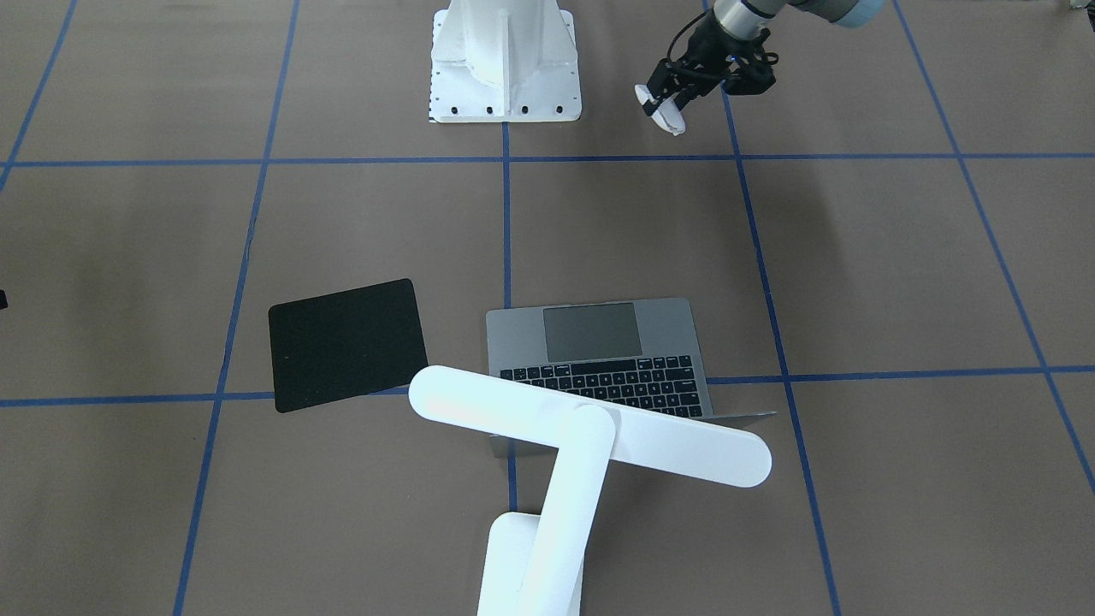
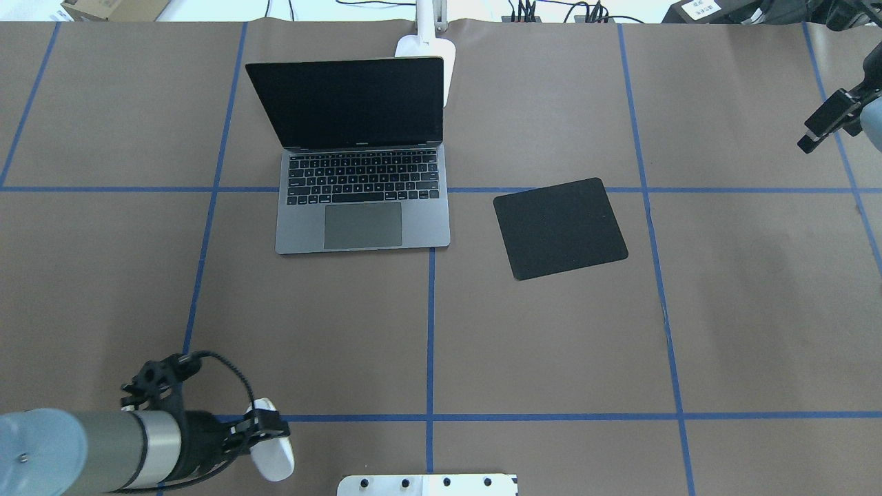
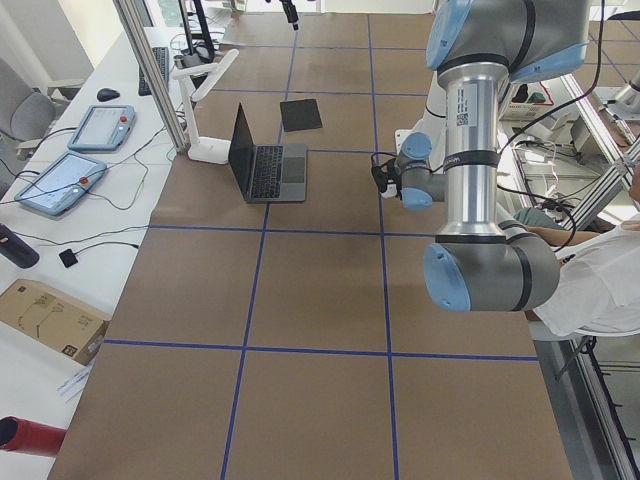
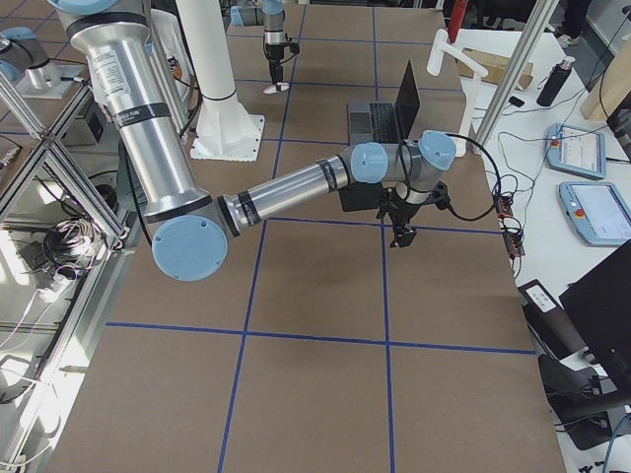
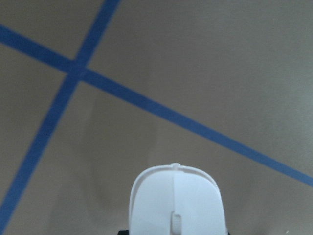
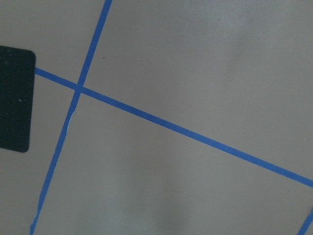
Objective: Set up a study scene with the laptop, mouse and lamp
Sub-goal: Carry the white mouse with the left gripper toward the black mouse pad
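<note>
The laptop (image 2: 362,224) stands open on the table, dark screen upright, keys towards me; it also shows in the front view (image 1: 599,338). The lamp (image 1: 590,428) stands just behind the laptop, its bar head over the screen edge; in the overhead view only the lamp's base (image 2: 431,52) shows. My left gripper (image 2: 270,441) is shut on the mouse (image 2: 274,460), held a little above the table near my base. The mouse also shows in the left wrist view (image 5: 173,200) and the front view (image 1: 671,120). My right gripper (image 2: 827,124) hovers far right; its jaws are unclear.
A black square mat (image 2: 559,227) lies right of the laptop, slightly rotated. The white bolted pedestal (image 1: 505,60) stands at my base. Blue tape lines cross the brown table. Operator desks with tablets and cables lie past the far edge.
</note>
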Available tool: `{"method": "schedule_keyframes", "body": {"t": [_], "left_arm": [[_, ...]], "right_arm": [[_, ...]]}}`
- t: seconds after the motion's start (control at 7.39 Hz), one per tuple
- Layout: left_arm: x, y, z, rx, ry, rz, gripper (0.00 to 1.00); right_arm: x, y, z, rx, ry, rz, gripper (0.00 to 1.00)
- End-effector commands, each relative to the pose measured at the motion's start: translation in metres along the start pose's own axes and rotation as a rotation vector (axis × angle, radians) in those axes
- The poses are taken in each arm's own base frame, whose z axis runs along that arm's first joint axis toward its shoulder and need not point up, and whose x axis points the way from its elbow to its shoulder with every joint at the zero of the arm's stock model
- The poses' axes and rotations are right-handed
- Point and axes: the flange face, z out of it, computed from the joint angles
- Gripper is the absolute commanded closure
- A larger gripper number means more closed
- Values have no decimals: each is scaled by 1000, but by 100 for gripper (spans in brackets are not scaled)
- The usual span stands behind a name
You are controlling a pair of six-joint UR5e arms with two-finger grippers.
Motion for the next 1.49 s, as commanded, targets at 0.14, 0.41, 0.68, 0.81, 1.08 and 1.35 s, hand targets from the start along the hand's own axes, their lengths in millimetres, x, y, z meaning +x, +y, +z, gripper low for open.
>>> {"method": "schedule_keyframes", "body": {"t": [0.14, 0.41, 0.68, 0.81, 1.08, 1.35], "left_arm": [[150, -17, 34, 67, -28, 135, 38], [227, -36, 70, 114, -48, 214, 38], [312, -54, 107, 154, -73, 257, 38], [358, -68, 125, 177, -100, 267, 38], [428, -76, 150, 193, -154, 326, 38], [478, -74, 173, 193, -225, 370, 38]], "right_arm": [[-2, -2, 5, 10, 1, -23, 1], [11, -7, 18, 26, 4, -42, 1], [15, -7, 21, 25, 3, -43, 1], [15, -7, 21, 25, 3, -41, 1], [15, -7, 21, 25, 3, -41, 1], [14, -7, 20, 26, 2, -42, 1]]}}
